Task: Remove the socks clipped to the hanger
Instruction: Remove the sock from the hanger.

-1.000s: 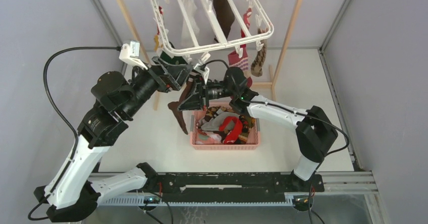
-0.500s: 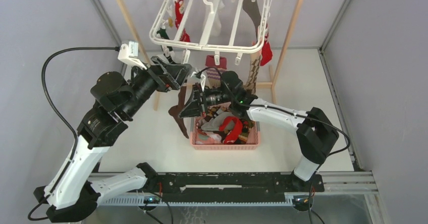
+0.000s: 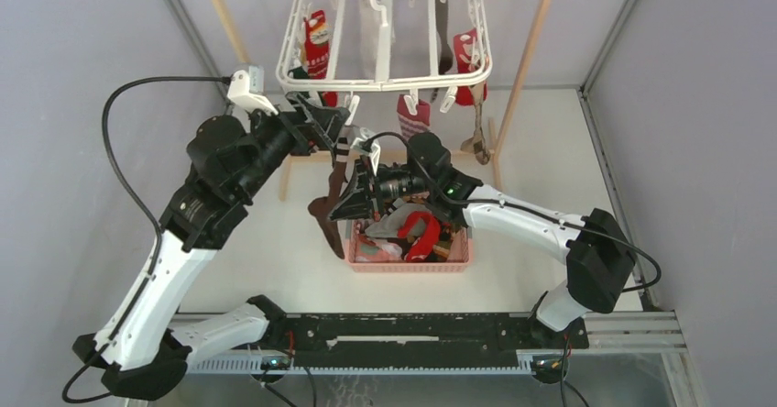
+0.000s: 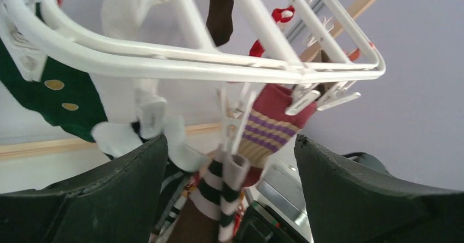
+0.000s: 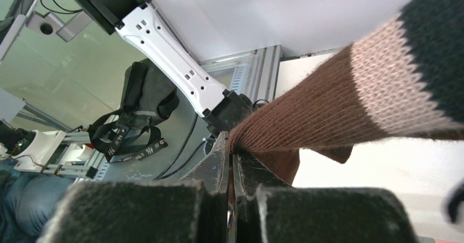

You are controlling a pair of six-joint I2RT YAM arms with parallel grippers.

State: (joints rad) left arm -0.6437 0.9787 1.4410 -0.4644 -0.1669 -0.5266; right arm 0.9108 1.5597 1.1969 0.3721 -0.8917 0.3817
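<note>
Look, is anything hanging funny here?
The brown sock dangles outside the basket, pinched in the right gripper, its striped cuff seemingly up at a hanger clip. Nothing looks broken.

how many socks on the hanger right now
8. Left side: red, green. Middle: white, dark brown. Right side: red-and-white. Near edge: maroon striped, argyle. Below near-left corner: brown striped, pinched by right gripper. Others may be hidden.

Three views: one wide overhead, two close wrist cameras.
Overhead looks down from above and behind. Left wrist looks forward, close to the hanger's near edge. Right wrist faces back toward the left arm [image 3: 174, 260] [image 5: 175, 57], right against the brown striped sock [image 3: 328, 210] [image 4: 210, 199] [image 5: 306, 111], which all three views share.
</note>
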